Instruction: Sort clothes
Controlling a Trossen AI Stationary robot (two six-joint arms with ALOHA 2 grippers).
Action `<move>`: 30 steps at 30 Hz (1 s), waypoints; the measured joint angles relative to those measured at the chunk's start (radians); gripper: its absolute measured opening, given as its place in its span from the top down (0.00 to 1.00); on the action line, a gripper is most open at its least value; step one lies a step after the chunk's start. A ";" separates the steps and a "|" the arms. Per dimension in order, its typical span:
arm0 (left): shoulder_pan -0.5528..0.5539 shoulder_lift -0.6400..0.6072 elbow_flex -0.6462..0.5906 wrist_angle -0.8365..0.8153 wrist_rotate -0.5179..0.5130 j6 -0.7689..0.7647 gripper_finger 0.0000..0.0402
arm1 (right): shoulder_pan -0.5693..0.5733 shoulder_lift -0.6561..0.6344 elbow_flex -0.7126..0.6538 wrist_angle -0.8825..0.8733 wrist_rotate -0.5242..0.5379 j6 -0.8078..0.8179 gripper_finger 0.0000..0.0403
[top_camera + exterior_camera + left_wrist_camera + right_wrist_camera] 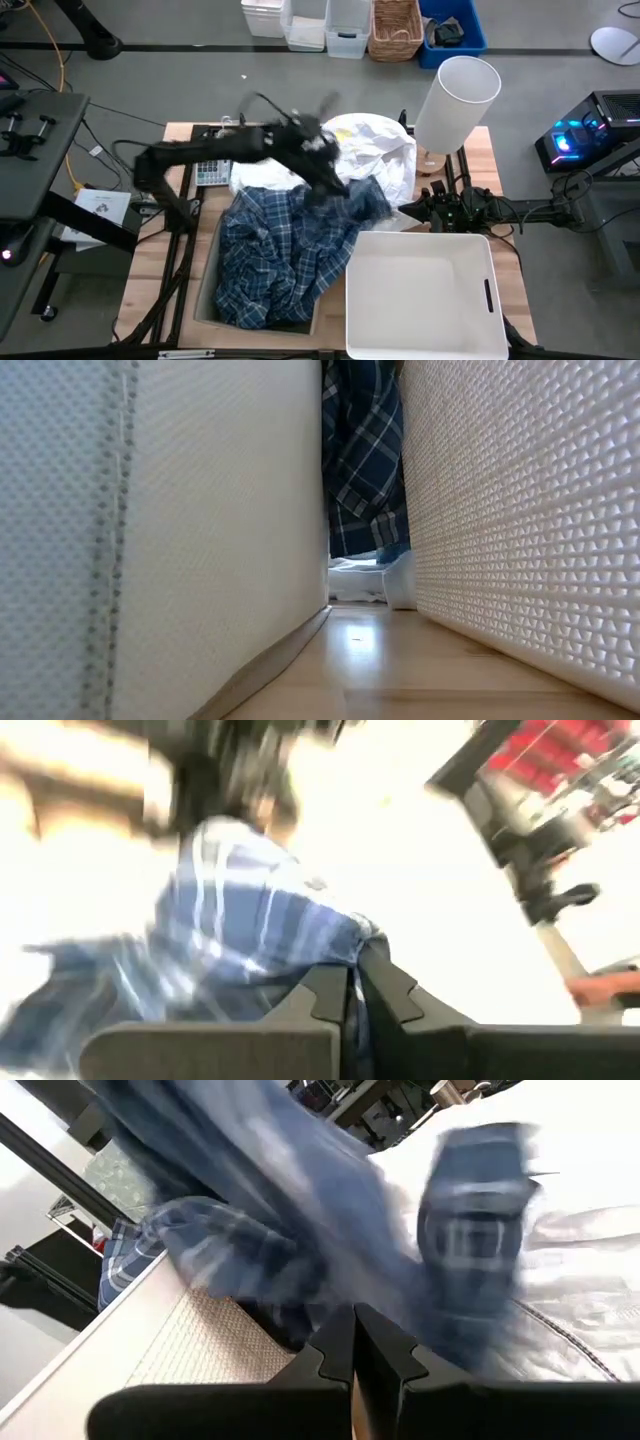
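The blue-and-white plaid shirt (285, 250) lies draped over an open box (205, 295) at the table's near left. Its far right part is raised toward my left gripper (328, 183), which is shut on it; it also shows in the left wrist view (250, 920). In the low view the shirt (365, 460) hangs between the box wall and the bin wall. Plain white clothes (375, 150) lie in a heap at the far middle. My right gripper (412, 212) is shut and empty (353, 1342), low beside the heap, with the shirt (250, 1250) just ahead of it. My left gripper pinches a bunched fold of the plaid shirt (352, 945) between its two shut fingers, coming from above at a slant. The cloth rises from the box to the fingers, and the rest of the shirt lies on the box.
A rigid white plastic bin (420, 290) stands at the near right, close beside the box. A white cylindrical lampshade (455, 95) stands at the far right. Baskets and bins (350, 25) stand on the floor beyond the table.
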 joint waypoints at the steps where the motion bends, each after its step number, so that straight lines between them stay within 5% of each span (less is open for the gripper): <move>1: 0.000 -0.037 0.029 0.003 0.000 0.006 1.00 | 0.000 0.000 0.000 0.000 0.000 0.000 1.00; 6: -0.037 -0.237 0.155 0.004 0.069 0.055 1.00 | 0.000 0.000 0.000 0.000 0.000 0.000 1.00; 13: -0.249 -0.481 0.201 -0.061 0.090 0.020 1.00 | 0.000 0.000 0.000 0.000 0.000 0.000 1.00; 20: -0.519 -0.520 0.165 -0.357 -0.199 -0.181 1.00 | 0.000 0.000 0.000 0.000 0.000 0.000 1.00; 25: -0.644 -0.425 -0.029 0.024 -0.063 -0.211 1.00 | 0.000 0.000 0.000 0.000 0.000 0.000 1.00; 30: -0.623 -0.325 -0.135 0.390 0.101 -0.285 1.00 | 0.000 0.000 0.000 0.000 0.000 0.000 1.00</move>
